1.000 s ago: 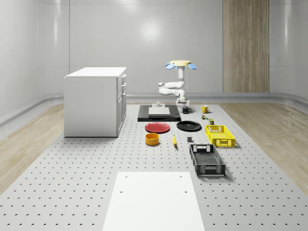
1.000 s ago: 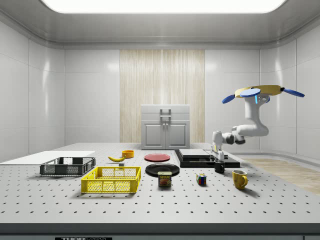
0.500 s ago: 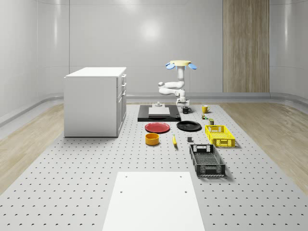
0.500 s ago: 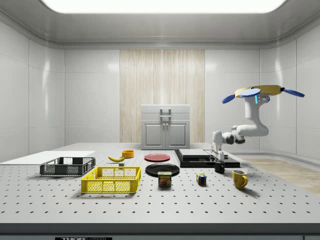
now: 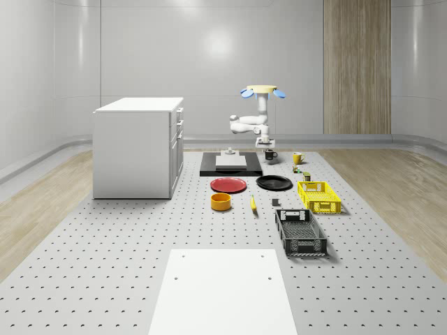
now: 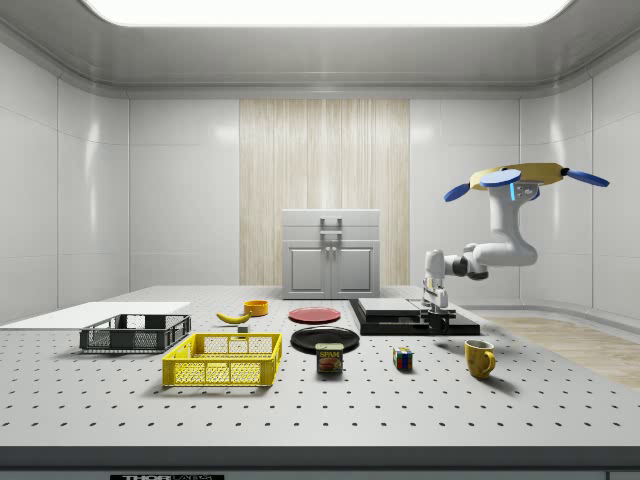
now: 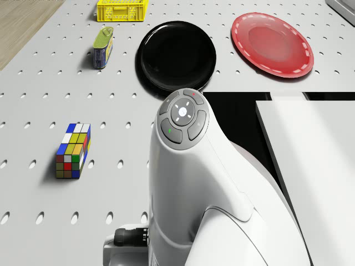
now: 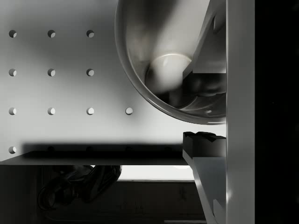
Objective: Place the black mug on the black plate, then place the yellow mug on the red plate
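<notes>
My gripper is shut on the rim of the black mug, which hangs a little above the table beside the black platform. In the wrist view one finger reaches inside the mug and the other presses its outer wall. From the side, the mug hangs under the gripper. The drone hovers above the table's far end. Black plate and red plate lie side by side nearer the middle. The yellow mug stands upright on the table near the black mug.
A black platform with a white slab lies beside the gripper. A Rubik's cube, a can, a yellow basket, a black basket, an orange bowl, a banana and a white cabinet share the table.
The drone and arm have risen, and the black mug has come up off the table in the gripper. Nothing else has moved.
</notes>
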You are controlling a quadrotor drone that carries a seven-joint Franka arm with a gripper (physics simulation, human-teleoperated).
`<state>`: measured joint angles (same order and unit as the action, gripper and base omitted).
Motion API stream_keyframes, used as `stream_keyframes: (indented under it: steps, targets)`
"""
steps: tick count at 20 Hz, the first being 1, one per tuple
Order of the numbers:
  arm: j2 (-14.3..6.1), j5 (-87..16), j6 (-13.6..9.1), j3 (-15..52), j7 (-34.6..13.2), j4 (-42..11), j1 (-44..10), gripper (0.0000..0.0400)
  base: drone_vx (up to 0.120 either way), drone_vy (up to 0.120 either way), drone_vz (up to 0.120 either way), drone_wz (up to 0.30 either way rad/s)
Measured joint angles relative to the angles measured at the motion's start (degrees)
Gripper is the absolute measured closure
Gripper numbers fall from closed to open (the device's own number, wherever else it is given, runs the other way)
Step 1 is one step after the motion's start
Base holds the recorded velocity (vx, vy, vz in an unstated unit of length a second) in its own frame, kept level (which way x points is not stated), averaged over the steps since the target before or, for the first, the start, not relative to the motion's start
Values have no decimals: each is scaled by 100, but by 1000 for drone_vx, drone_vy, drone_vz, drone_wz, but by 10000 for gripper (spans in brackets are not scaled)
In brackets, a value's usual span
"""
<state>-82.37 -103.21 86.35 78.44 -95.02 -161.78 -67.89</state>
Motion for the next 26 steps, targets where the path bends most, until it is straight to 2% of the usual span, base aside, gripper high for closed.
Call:
stream_keyframes:
  steps: [3,7,26]
  targets:
    - [-40,91,11,83,-14,-9,-11,290,0,0,120,0]
    - [-98,163,48,140,-28,-13,-24,290,120,0,120,0]
    - [-352,299,272,202,-69,-7,-71,290,120,0,0,0]
